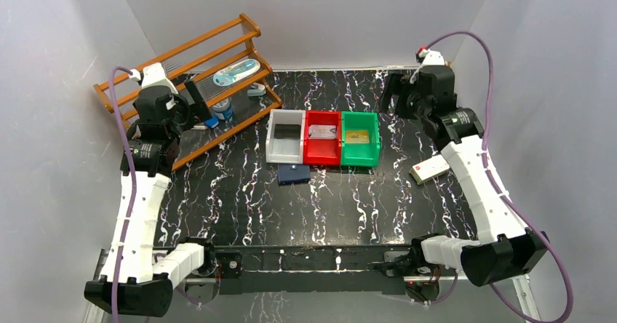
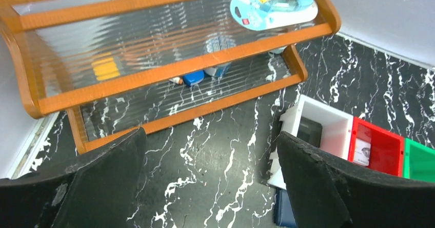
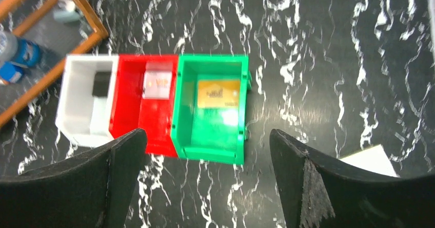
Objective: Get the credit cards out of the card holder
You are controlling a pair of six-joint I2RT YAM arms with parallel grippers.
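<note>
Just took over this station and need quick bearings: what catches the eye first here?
The white bin, red bin and green bin stand in a row mid-table, each with one card: a black card, a silvery card and a gold card. The navy card holder lies closed just in front of them. The left gripper and right gripper hang open, holding nothing.

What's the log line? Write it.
left gripper open | right gripper open | card holder ungripped | gold card in green bin
</note>
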